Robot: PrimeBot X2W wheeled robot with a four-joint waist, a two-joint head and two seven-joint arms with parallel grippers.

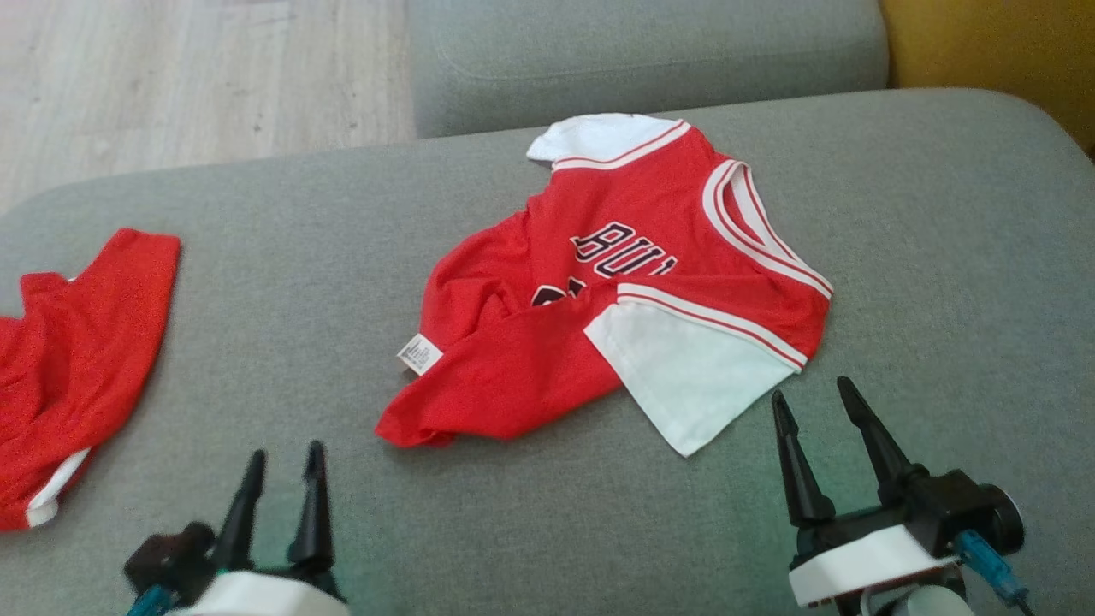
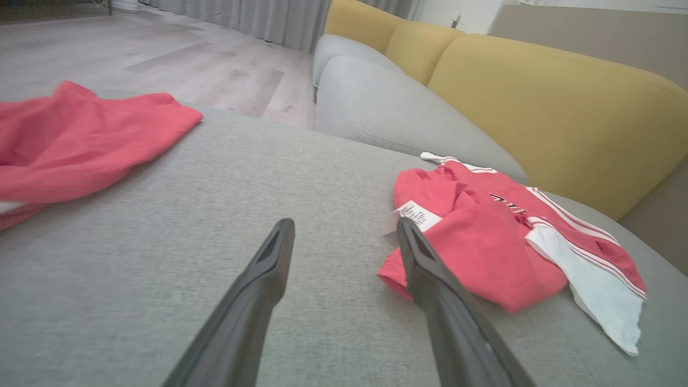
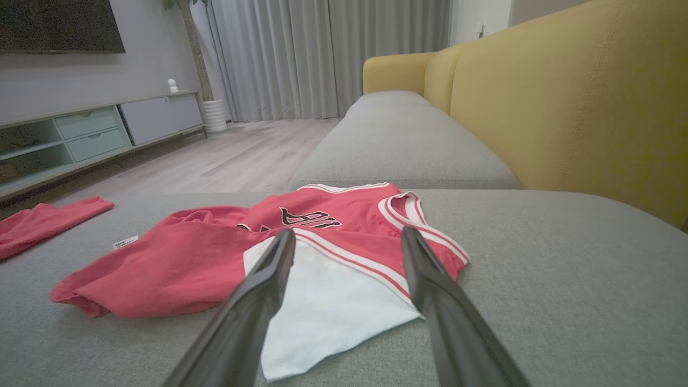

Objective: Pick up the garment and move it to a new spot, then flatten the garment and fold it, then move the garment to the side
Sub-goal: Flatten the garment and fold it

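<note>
The garment is a red jersey with white sleeves and dark lettering, lying crumpled on the grey sofa seat; its lower part is folded over the front and a white label sticks out at its left. It appears too in the left wrist view and the right wrist view. My left gripper hovers open near the seat's front, left of the jersey's hem. My right gripper hovers open just right of the near white sleeve. Neither touches the cloth.
A second red garment lies at the seat's left edge. Behind is another grey seat cushion, with a yellow backrest to the right. Wooden floor lies beyond the sofa's left end.
</note>
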